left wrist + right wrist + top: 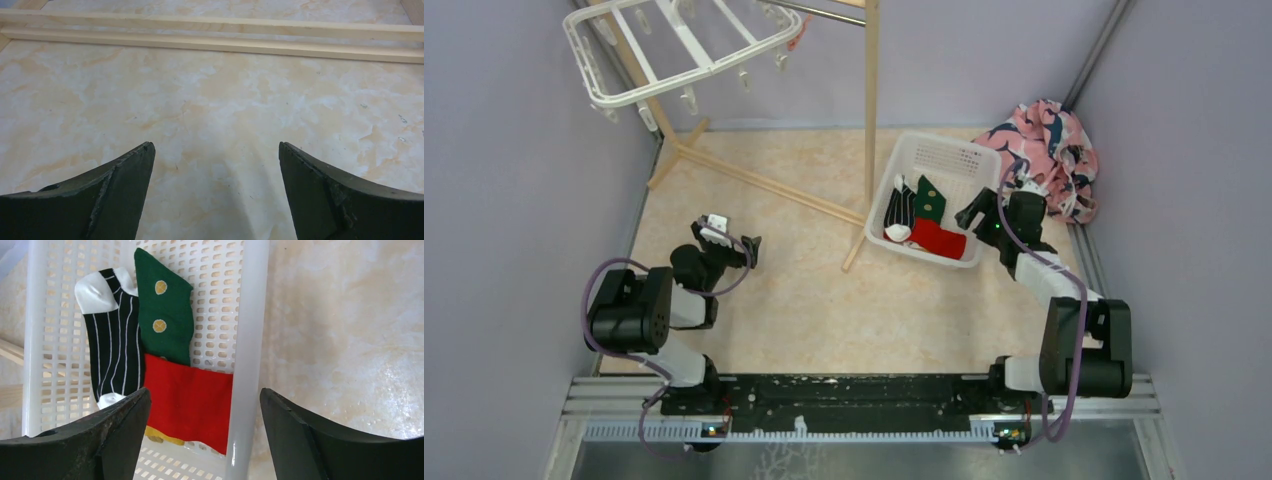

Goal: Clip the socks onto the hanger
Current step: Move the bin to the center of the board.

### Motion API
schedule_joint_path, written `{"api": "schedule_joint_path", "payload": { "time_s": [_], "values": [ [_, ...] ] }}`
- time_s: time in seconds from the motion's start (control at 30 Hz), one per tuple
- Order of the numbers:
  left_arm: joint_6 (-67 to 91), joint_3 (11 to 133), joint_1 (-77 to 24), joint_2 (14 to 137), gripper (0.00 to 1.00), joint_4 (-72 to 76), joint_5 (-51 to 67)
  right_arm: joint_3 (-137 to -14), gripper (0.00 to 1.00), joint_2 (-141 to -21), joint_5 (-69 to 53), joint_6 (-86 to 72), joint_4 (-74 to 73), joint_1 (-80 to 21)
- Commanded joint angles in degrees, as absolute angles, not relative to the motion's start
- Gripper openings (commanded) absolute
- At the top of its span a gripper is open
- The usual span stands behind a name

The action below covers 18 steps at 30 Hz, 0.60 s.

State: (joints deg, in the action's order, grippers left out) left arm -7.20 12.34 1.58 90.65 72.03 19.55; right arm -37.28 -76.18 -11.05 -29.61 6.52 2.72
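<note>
White perforated basket (247,340) holds all three socks, none clipped. Black striped sock (115,355) and green sock (165,325) lie side by side, touching. Red sock (187,407) lies across the green one's end, with a yellow bit showing under it.

My right gripper (205,392) is over the basket rim on the side toward the pink cloth heap (1049,150). Jaws spread wide, holding nothing. Can't tell if I'm touching the rim.

My left gripper (215,145) has its jaws spread too, holding nothing, over bare marbled tabletop (215,90). The wooden rack (210,37) has its base rails just ahead.

Hanger (696,73) is at far left in the top view, next to the rack, well apart from the basket and both grippers.
</note>
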Motion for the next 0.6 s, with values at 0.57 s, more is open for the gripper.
{"api": "schedule_joint_path", "payload": {
  "time_s": [0.57],
  "values": [
    [-7.5, 13.2, 1.3, 91.1, 0.99, 74.3, 21.1, -41.9, 0.63, -62.2, -6.0, -27.5, 0.3, 2.0]
  ]
}}
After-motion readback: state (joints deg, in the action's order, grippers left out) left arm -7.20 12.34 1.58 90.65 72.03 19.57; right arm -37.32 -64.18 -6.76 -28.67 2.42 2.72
